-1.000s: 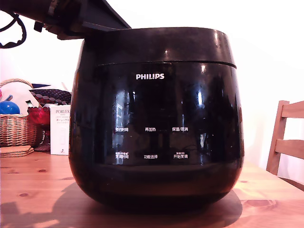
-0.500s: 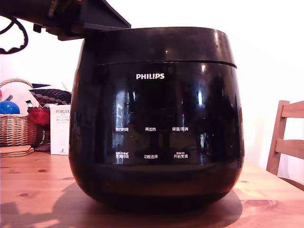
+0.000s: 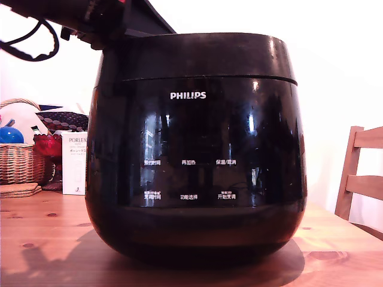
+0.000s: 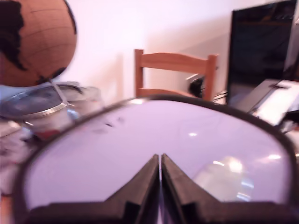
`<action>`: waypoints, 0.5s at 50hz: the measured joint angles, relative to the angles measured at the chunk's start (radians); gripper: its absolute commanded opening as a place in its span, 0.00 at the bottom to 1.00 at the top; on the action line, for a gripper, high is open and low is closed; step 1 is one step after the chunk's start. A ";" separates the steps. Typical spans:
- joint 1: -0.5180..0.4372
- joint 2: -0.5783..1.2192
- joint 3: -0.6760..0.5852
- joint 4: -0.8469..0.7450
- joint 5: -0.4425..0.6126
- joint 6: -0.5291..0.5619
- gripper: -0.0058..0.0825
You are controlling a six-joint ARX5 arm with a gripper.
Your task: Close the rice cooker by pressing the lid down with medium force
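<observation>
The black two-fingered gripper [image 4: 160, 161] has its tapered fingers pressed together, only a thin slit between their tips, and nothing pinched. In the wrist view it lies low over the glossy round top of the lid [image 4: 187, 140], which mirrors the pale room; whether the tips touch it I cannot tell. In the exterior view the dark arm [image 3: 114, 18] reaches in from the upper left of the frame, over the lid's [image 3: 197, 55] back edge. The lid sits down on the large glossy black rounded rice cooker [image 3: 196, 179], a thin seam running between them. The cooker fills the centre of the frame on a knotty wooden table [image 3: 42, 239]. At left stand a woven wicker basket [image 3: 21, 162] and a white carton [image 3: 75, 162]; at right, a wooden chair [image 3: 359, 179].
</observation>
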 measured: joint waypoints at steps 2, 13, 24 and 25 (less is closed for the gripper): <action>0.014 0.003 0.024 -0.016 0.000 0.016 0.04; 0.114 0.002 0.191 -0.108 -0.001 0.082 0.04; 0.230 -0.009 0.262 -0.227 -0.001 0.169 0.04; 0.245 -0.013 0.262 -0.235 0.000 0.172 0.04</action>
